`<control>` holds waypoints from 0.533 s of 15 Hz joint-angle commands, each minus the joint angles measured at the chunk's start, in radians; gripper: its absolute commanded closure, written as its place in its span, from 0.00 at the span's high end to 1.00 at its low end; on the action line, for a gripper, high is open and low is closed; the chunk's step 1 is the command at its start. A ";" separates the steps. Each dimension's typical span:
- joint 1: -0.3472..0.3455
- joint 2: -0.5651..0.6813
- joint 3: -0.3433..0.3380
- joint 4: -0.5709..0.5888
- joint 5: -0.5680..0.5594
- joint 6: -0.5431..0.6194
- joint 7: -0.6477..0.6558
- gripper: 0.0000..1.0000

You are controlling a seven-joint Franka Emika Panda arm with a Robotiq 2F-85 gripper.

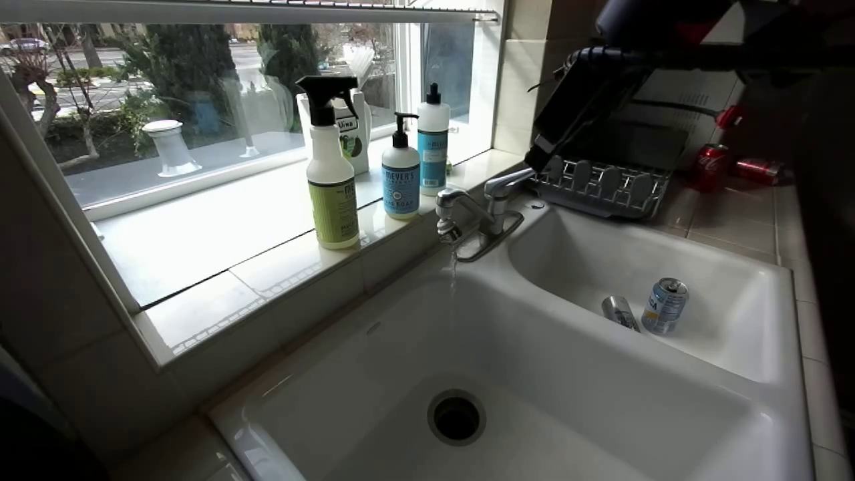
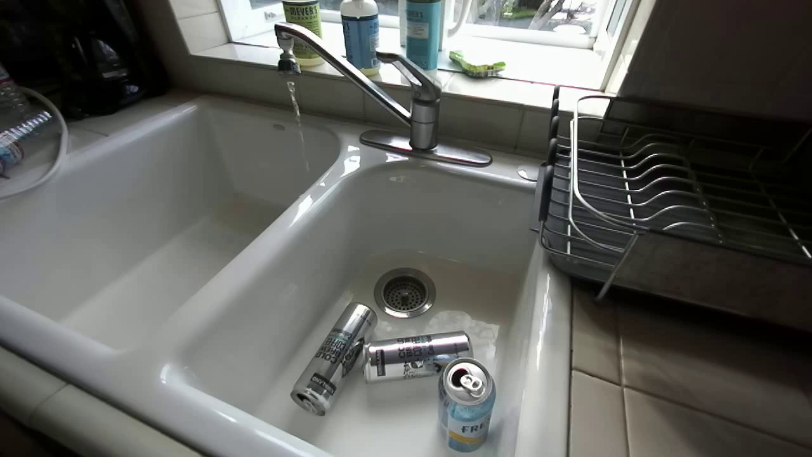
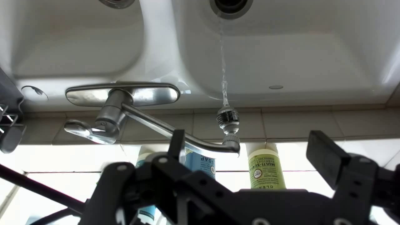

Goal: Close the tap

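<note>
Chrome tap point(image 2: 424, 120) (only one) runs above two basins point(image 2: 127, 209) point(image 2: 457, 209).

tiled counter point(image 2: 685, 393) | inset: sink point(image 2: 250, 254) | carries: dish rack point(image 2: 698, 260)

A spray bottle point(image 1: 330, 170) and soap bottle point(image 1: 401, 172) stand on the windowsill point(image 1: 280, 264).
</note>
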 commanded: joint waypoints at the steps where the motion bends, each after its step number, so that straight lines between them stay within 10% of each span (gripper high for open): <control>1: -0.008 0.052 -0.022 0.029 -0.044 0.081 -0.024 1.00; 8: -0.112 0.039 -0.062 0.016 -0.118 0.107 0.076 1.00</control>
